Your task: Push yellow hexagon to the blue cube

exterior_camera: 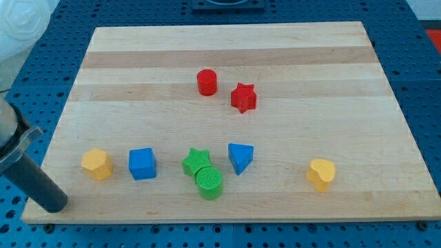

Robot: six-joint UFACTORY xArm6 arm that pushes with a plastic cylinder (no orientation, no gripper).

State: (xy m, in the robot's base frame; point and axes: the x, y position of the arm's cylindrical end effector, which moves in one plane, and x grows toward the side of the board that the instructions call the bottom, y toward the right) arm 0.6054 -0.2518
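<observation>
Lowest in view: my tip (55,204), the rod's end, resting at the bottom-left corner of the wooden board (227,62), touching no block and holding nothing. Yellow hexagon (96,164) sits up and to the view's right of the tip, near but apart. Blue cube (142,163) just beside the hexagon on its right, narrow gap between. Further right: green star (196,161) touching green cylinder (209,182), then blue triangle (240,157). Yellow heart (321,173) far right. Red cylinder (207,82) and red star (243,97) near centre top.
</observation>
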